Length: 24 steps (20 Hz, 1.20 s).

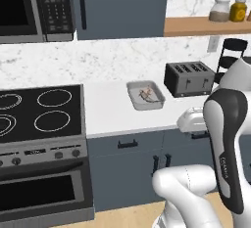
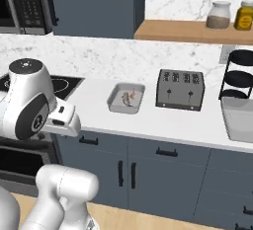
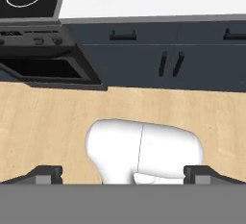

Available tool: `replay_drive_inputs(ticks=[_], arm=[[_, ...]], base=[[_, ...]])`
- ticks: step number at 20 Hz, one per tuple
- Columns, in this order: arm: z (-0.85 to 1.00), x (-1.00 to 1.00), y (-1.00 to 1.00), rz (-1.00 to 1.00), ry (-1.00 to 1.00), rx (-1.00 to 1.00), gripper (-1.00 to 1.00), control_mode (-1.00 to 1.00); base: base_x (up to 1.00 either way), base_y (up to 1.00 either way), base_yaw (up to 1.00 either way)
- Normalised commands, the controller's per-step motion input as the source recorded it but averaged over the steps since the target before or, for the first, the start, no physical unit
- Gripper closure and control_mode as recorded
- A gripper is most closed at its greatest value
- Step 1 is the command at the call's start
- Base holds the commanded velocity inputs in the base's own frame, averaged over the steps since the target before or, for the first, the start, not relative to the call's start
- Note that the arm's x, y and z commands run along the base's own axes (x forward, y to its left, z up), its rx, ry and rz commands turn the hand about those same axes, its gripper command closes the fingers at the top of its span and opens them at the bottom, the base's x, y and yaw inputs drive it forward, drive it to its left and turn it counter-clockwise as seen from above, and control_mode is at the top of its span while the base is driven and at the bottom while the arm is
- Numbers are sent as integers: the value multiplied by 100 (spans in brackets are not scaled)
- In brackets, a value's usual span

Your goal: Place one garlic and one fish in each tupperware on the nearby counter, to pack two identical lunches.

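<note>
One tupperware [image 1: 145, 95] sits on the white bench [image 1: 112, 112] between the stove [image 1: 39, 112] and the toaster [image 1: 188, 78], and it already holds something: a slender grey-brown fish [image 2: 125, 98] lies in it, with a small pale-pinkish thing touching it that looks like a garlic, though it is too small to be sure. That lunch seems packed. The second tupperware [image 2: 239, 118] stands at the right end of the bench, in front of the black tiered rack [image 2: 238, 74]; its inside is hidden by the near wall, so whether it is filled I cannot tell. The gripper [image 3: 123, 172] hangs high over the wooden floor, well away from the bench, jaws spread wide and holding nothing. By my reckoning about half the job is done.
</note>
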Motion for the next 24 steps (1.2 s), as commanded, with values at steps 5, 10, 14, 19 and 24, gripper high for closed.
replay_drive_inputs(ticks=[5,10,14,19,24], arm=[[0,0,0,0,0,0,-100,100],[0,0,0,0,0,0,-100,100],[0,0,0,0,0,0,-100,100],[0,0,0,0,0,0,-100,100],[0,0,0,0,0,0,-100,100]], base=[[-51,-81,11],[-4,-89,0],[0,-100,0],[0,-99,0],[0,-92,0]])
